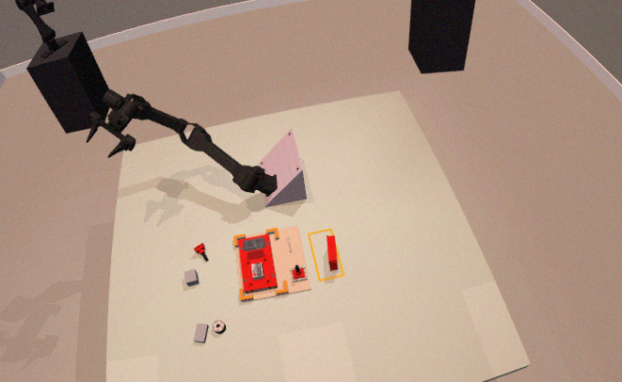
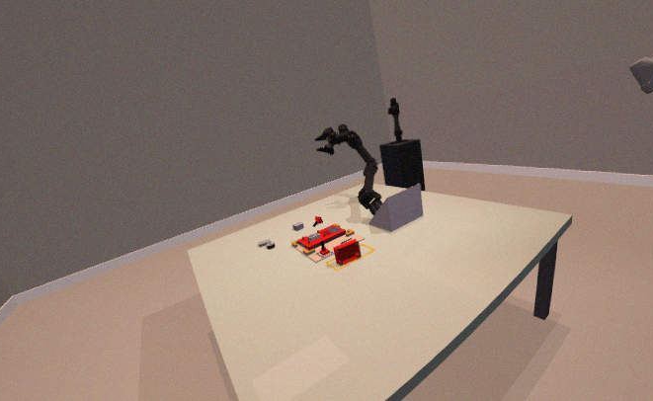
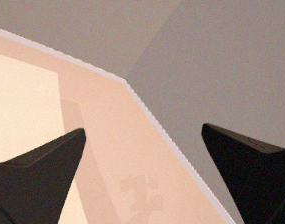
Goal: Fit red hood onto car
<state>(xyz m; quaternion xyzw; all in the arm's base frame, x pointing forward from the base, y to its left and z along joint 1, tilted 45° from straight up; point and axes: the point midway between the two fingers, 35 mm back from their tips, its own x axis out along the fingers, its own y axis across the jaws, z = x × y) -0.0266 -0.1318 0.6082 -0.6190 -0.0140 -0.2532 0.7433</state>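
On the table [image 1: 398,198], the chassis [image 1: 256,262] sits in its jig [image 1: 275,262], with the hood [image 1: 332,252] standing on edge just to its right in the top view. The arm's gripper [image 1: 109,139], jaws wide apart, hangs well behind and left, near the table's far corner.

Plain grey walls [image 2: 169,99] enclosed the room, meeting at a corner behind the table. A pale skirting strip [image 2: 542,173] ran along their foot, edging a tan-brown floor [image 2: 69,338]. A cream-topped table [image 2: 418,279] stood on it, with a dark edge and one dark leg [image 2: 543,280] in view at the right corner. Two tall black blocks [image 1: 438,33] stood beyond the tabletop's far side. Light fell from above, casting soft shadows onto the floor beneath the table.
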